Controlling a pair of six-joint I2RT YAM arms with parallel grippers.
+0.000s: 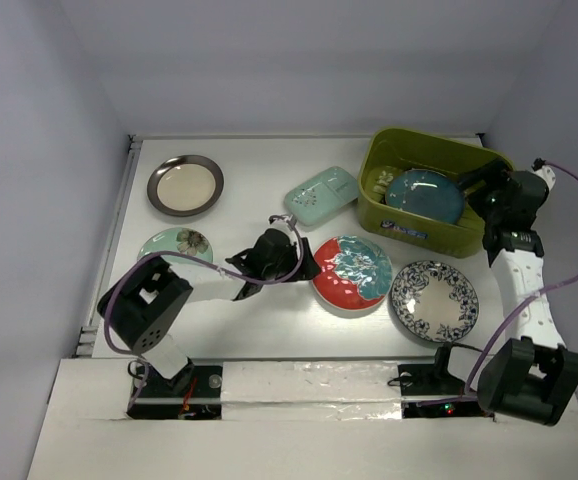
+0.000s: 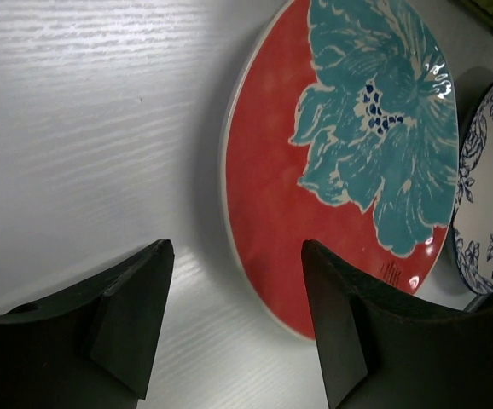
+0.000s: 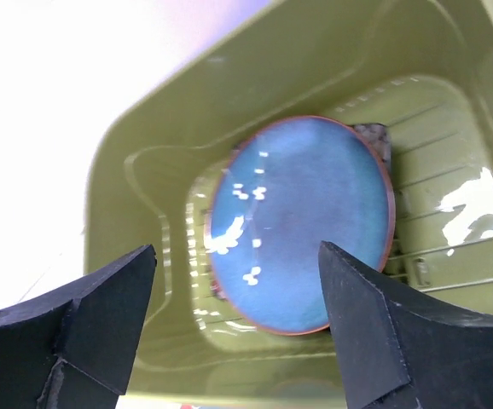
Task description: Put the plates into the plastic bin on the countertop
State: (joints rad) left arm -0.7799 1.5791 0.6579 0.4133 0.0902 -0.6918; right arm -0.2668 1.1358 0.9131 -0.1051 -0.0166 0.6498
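Plates lie spread over the white countertop, with the olive plastic bin at its far right corner. My left claw hangs low at the near-left edge of the red-and-teal plate, fingers apart and holding nothing. In the left wrist view the claw straddles the rim of that plate, one finger over bare counter, the other over red glaze; I cannot tell whether either touches.

My right claw hovers over the bin, likewise spread and empty. Between its tips the dark teal plate lies inside the bin, resting on a dark dish whose corner shows at its far edge.

Outside the bin, the blue-floral plate sits just right of the red one. The mint divided dish lies close to the bin's left wall. The metal-rimmed cream plate and the mint round plate sit at far left.
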